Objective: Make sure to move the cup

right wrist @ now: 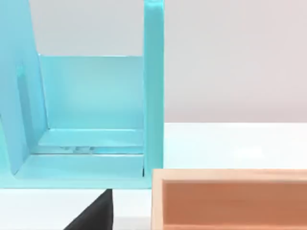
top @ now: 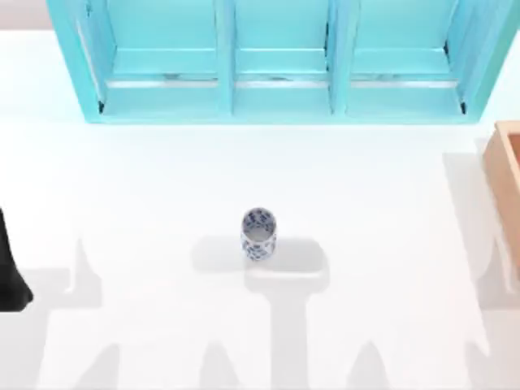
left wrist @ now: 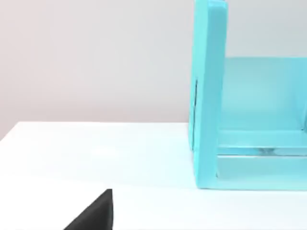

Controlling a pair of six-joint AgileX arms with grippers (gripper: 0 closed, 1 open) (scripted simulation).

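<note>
The cup (top: 258,233) stands upright near the middle of the white table (top: 146,187). It is small and white with a blue floral pattern, and its pale inside faces up. Nothing touches it. My left arm (top: 11,272) sits as a dark shape at the table's left edge, far from the cup. A dark part of my left gripper (left wrist: 94,214) juts into the left wrist view over the table. A like dark part of my right gripper (right wrist: 95,213) appears in the right wrist view, beside a wooden box.
A turquoise shelf unit (top: 276,97) with three open bays spans the back of the table; one end (left wrist: 209,96) appears in the left wrist view, the other end (right wrist: 153,91) in the right. A wooden box (top: 505,183) stands at the right edge, also seen close up (right wrist: 230,199).
</note>
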